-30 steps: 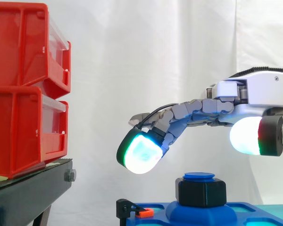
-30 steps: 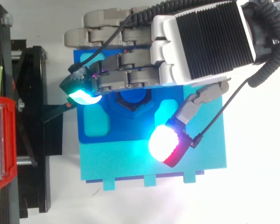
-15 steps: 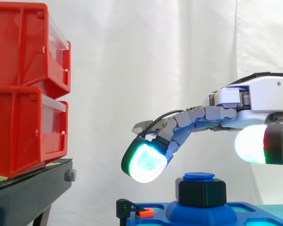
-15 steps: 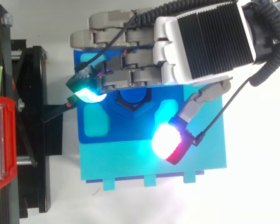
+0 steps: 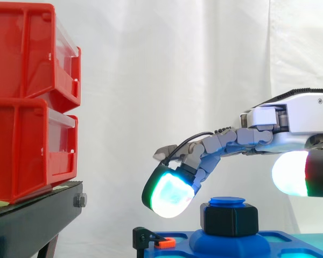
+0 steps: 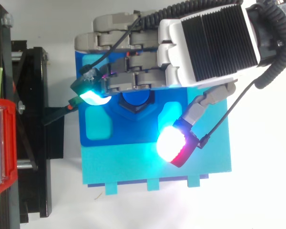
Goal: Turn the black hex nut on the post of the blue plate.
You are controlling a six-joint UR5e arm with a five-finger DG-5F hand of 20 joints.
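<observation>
The matte black hex nut [image 5: 229, 219] sits on the round blue post [image 5: 227, 201] of the smooth plate [image 6: 97, 136]. Above the nut hangs the hand [image 6: 207, 45], its fingers [image 5: 169, 193] apart and seemingly clear of the nut.

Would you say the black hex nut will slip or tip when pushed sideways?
Probably stiff: the nut looks solid. Its flat sides should give grip. Seated round the post on the plate, it should turn rather than tip.
</observation>
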